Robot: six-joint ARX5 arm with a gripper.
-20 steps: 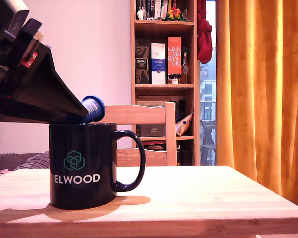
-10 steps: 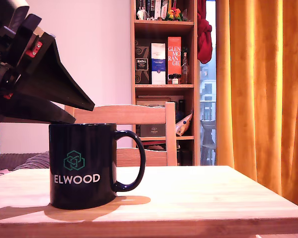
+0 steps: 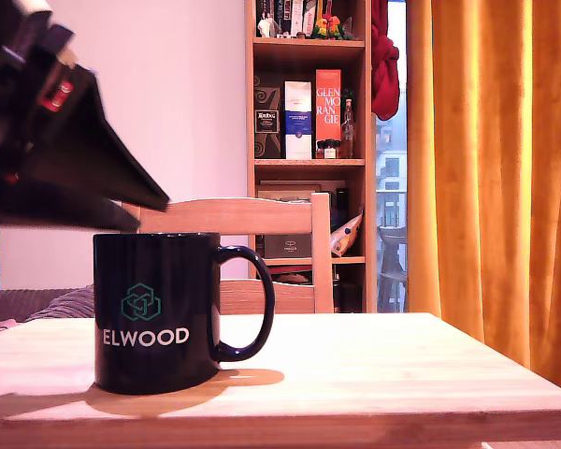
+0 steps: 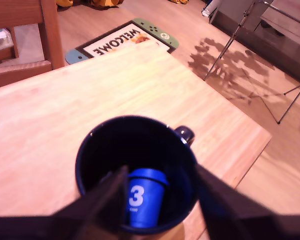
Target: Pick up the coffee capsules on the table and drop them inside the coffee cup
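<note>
Jaws held apart and empty above the coffee cup (image 3: pixel 156 311); a blue capsule (image 4: pixel 144 203) is seen inside it.

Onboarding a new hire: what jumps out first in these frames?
The glossy black ELWOOD mug on the pale wooden table, at the exterior view's left. The black claw hangs open just above its rim. In the wrist view, a blue capsule marked 3 lies inside the mug.

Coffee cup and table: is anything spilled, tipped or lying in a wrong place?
Nothing stands out. The coffee cup stands upright on the table, and a blue capsule lies tilted inside it. The open gripper hovers above the rim.
</note>
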